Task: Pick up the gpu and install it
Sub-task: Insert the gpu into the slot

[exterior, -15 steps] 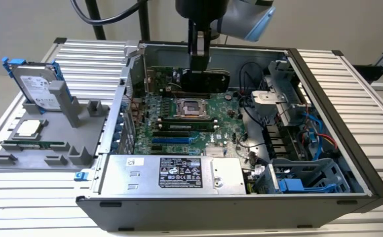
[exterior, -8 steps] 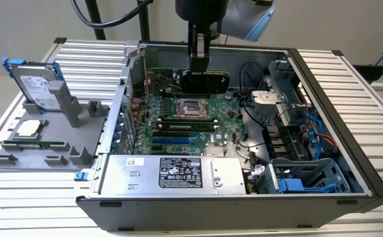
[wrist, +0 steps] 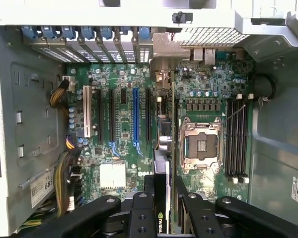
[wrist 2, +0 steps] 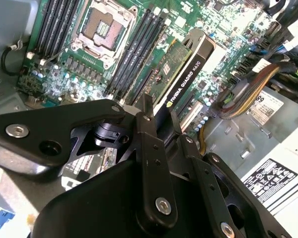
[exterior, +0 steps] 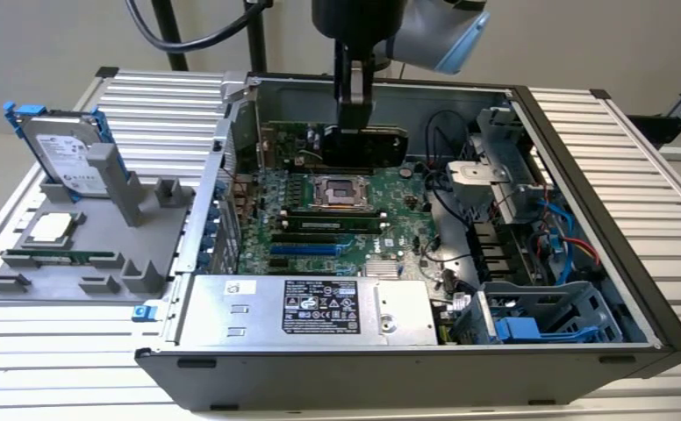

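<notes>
The gpu (exterior: 364, 146) stands on edge inside the open computer case (exterior: 621, 263), over the motherboard (exterior: 317, 237) near its far side. My gripper (exterior: 354, 107) comes down from above and is shut on the card's upper edge. In the second wrist view the gpu's black shroud (wrist 2: 188, 74) and green board run away from my gripper (wrist 2: 161, 113), whose fingers (wrist 2: 148, 130) clamp it from both sides. The first wrist view has the gpu (wrist: 164, 148) edge-on between the expansion slots (wrist: 135, 116) and the CPU socket (wrist: 201, 146), held by my gripper (wrist: 165, 191). I cannot tell whether it sits in a slot.
A grey fixture (exterior: 36, 289) at the exterior view's left carries a silver hard drive in a blue frame (exterior: 66, 153), a processor chip (exterior: 48, 230) and a memory stick (exterior: 60, 259). In the case, a power supply (exterior: 305, 311), drive cage (exterior: 551, 316) and cables (exterior: 551, 237) surround the board.
</notes>
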